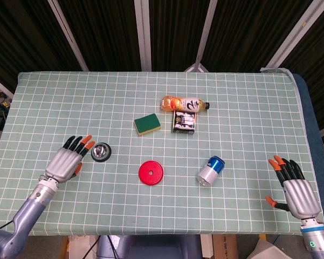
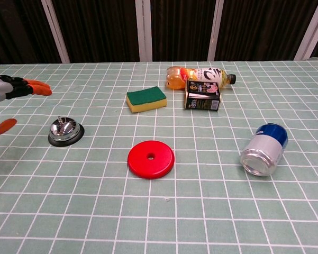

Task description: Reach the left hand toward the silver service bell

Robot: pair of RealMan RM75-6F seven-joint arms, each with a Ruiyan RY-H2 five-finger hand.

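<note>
The silver service bell (image 1: 101, 151) (image 2: 65, 130) on its black base stands on the left half of the checked table. My left hand (image 1: 68, 159) (image 2: 10, 95) is just left of it, fingers spread and orange tips pointing at the bell, a small gap between them. It holds nothing. In the chest view only its fingers show at the left edge. My right hand (image 1: 295, 188) rests open at the table's near right corner, far from the bell.
A red disc (image 1: 151, 172) lies right of the bell. A blue and silver can (image 1: 211, 170) lies on its side. Further back are a green-and-yellow sponge (image 1: 147, 124), a dark carton (image 1: 185, 121) and an orange drink bottle (image 1: 184, 103).
</note>
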